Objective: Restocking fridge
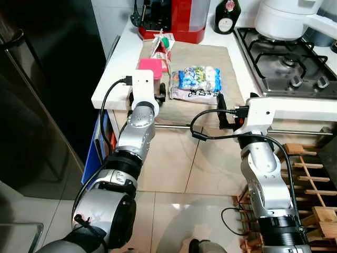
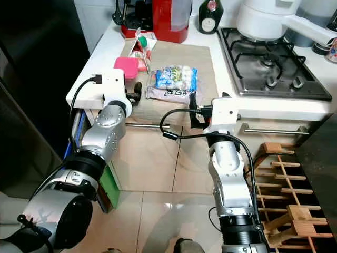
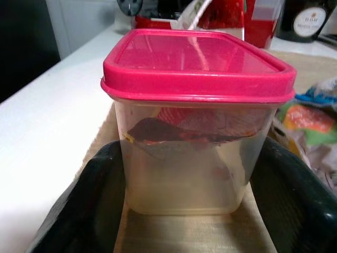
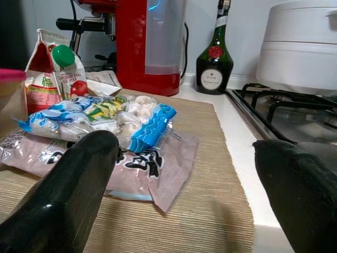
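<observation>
A clear tub with a pink lid stands on the woven mat at the counter's front left. My left gripper is open, one black finger on each side of the tub's base. To the right lie two stacked bags of frozen food, blue-and-white on top. My right gripper hovers open at the counter edge just in front of the frozen food bags, with nothing between its fingers. A small juice carton with a green cap stands behind the tub.
A red coffee machine and a dark bottle stand at the back of the white counter. A gas hob with a white pot is on the right. The dark fridge stands to the left, a wooden rack on the floor.
</observation>
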You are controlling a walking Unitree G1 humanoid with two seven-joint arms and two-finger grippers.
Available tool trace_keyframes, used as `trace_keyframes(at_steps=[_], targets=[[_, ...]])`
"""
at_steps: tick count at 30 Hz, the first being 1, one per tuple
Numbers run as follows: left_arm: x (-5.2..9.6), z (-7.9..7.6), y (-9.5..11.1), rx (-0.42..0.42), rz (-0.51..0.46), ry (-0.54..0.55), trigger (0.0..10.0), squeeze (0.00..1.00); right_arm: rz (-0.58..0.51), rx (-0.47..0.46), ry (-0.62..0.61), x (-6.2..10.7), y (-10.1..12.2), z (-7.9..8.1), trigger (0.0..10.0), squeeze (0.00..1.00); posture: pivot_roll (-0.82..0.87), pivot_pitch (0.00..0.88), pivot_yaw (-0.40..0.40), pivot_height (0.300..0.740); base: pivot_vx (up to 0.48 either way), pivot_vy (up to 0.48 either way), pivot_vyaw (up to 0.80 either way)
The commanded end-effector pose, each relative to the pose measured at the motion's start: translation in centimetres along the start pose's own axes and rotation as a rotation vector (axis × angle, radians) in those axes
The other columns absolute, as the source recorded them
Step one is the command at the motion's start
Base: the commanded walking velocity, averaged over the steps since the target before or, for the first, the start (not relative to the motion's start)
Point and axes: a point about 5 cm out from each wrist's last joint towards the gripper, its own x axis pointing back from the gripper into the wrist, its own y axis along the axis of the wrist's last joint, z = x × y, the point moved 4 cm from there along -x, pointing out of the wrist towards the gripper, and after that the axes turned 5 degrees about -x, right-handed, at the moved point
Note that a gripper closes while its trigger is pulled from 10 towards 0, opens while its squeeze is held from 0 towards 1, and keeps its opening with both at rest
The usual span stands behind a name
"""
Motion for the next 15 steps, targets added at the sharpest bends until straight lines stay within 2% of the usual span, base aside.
trace_keyframes(at_steps=[1,10,15], targets=[[-0.2,-0.2,1.0,-0.006,-0.034,-0.006,0.0,0.00,0.011,0.008,-0.001,0.2,-0.1,-0.1,10.0,0.00,-0.14,0.040,0.032,0.740,0.000,0.000,0.00],[0.0,-0.5,1.1,0.025,-0.059,-0.060,0.0,0.00,0.010,0.014,-0.002,0.2,0.0,-0.2,10.0,0.00,-0.15,0.037,0.038,0.740,0.000,0.000,0.00],[2.1,2.6,2.9,-0.014,-0.199,-0.045,0.0,0.00,-0.023,0.021,-0.033,0.4,1.0,-1.2,10.0,0.00,-0.15,0.037,0.044,0.740,0.000,0.000,0.00]])
